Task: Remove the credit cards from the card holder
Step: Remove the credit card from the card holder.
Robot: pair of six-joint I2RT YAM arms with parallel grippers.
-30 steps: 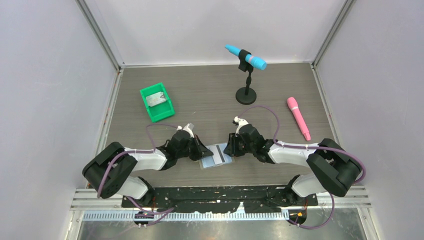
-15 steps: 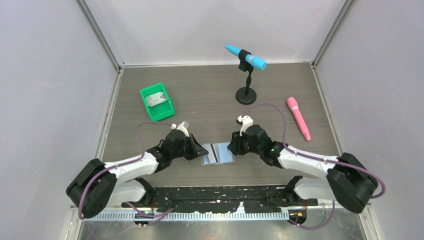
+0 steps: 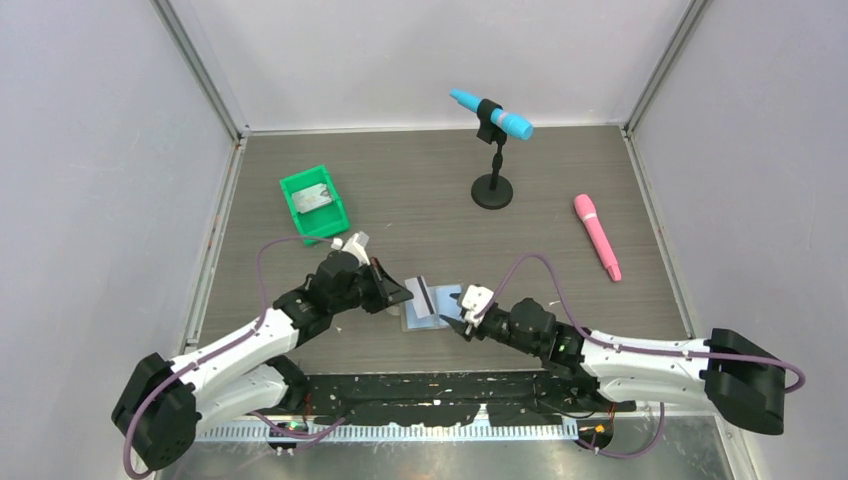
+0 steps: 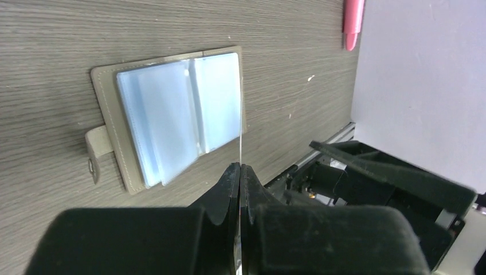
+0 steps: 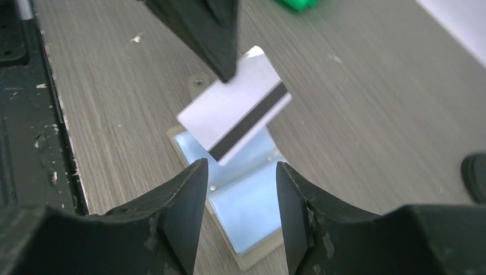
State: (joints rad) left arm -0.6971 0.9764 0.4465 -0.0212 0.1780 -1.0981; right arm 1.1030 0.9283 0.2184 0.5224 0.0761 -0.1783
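Note:
The card holder [image 3: 446, 308] lies open on the table, pale blue pockets up, its grey tab [image 4: 98, 150] on one edge. My left gripper [image 3: 401, 293] is shut on one whitish credit card [image 3: 421, 294] with a black stripe. It holds the card clear of the holder and just above its left half. In the left wrist view the card [image 4: 240, 114] shows edge-on as a thin line rising from the fingertips [image 4: 239, 167]. My right gripper [image 5: 240, 172] stands open just above the holder's [image 5: 258, 197] near right corner, with nothing in it. The card [image 5: 229, 109] hangs beyond it.
A green bin [image 3: 315, 205] with a grey card in it stands at the back left. A blue microphone [image 3: 492, 113] sits on a black stand at the back. A pink microphone [image 3: 597, 235] lies to the right. The table's near edge is just in front of the holder.
The left gripper has drawn the striped card up and left, out of the holder. The right gripper has let go, opened, and risen.

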